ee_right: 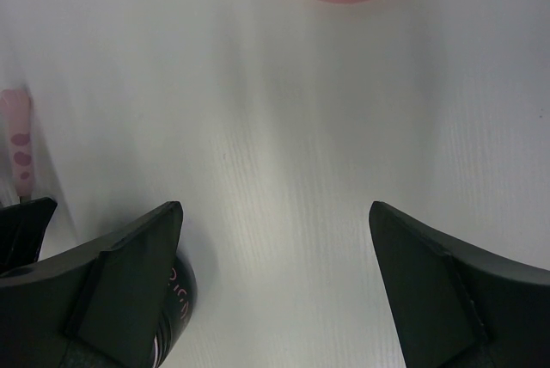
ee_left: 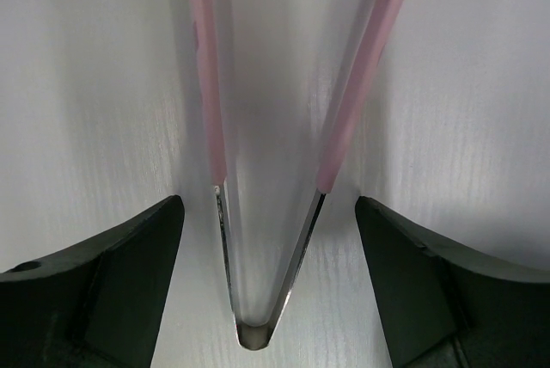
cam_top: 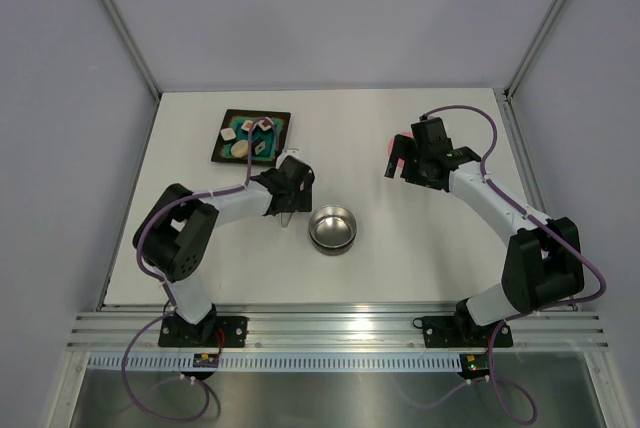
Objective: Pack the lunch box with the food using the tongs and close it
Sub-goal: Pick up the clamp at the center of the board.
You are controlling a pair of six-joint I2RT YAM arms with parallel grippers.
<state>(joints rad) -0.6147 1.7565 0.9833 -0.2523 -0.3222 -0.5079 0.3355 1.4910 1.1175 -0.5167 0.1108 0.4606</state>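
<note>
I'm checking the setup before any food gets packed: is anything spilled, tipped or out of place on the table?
Nothing stands out. The small food pieces all sit in the flat black tray, the round steel tin stands upright and looks empty, and the slim pink tongs lie flat between the open fingers of the left gripper.

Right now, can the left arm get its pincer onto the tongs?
Probably yes. The left pincer is open and straddles the tongs near their joined end, and nothing shows in the gaps on either side. Closing it should catch both arms of the tongs.
</note>
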